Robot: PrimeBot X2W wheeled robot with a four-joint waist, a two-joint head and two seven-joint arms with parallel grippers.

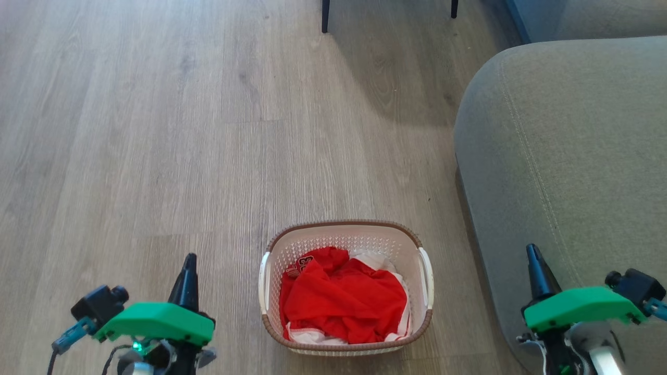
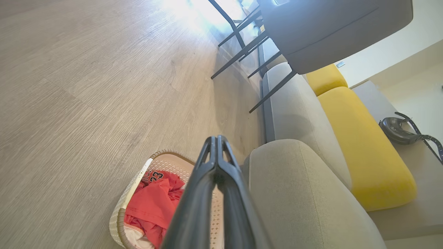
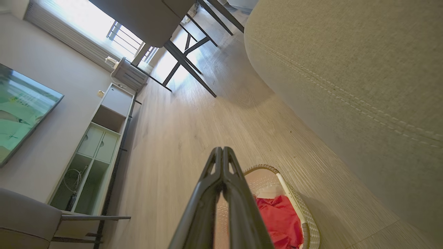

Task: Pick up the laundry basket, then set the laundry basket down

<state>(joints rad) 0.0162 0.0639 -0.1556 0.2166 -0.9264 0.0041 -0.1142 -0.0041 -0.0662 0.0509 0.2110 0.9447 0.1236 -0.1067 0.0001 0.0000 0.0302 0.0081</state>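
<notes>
The laundry basket (image 1: pixel 346 238) stands on the wooden floor, white and perforated with a brown rim and white side handles. Red and white clothes (image 1: pixel 341 297) fill it. My left gripper (image 1: pixel 189 259) is above the floor to the basket's left, shut, holding nothing. My right gripper (image 1: pixel 532 252) is to the basket's right, over the sofa's edge, shut and empty too. In the left wrist view the shut fingers (image 2: pixel 217 140) rise in front of the basket (image 2: pixel 135 186). The right wrist view has the closed tips (image 3: pixel 222 150) beside the basket (image 3: pixel 297 207).
A grey sofa (image 1: pixel 568 156) fills the right side, close to the basket. Yellow cushions (image 2: pixel 363 148) lie along it. Dark chair legs (image 1: pixel 325 15) stand at the far end. A low shelf unit (image 3: pixel 100 138) and a screen (image 3: pixel 20 110) line the wall.
</notes>
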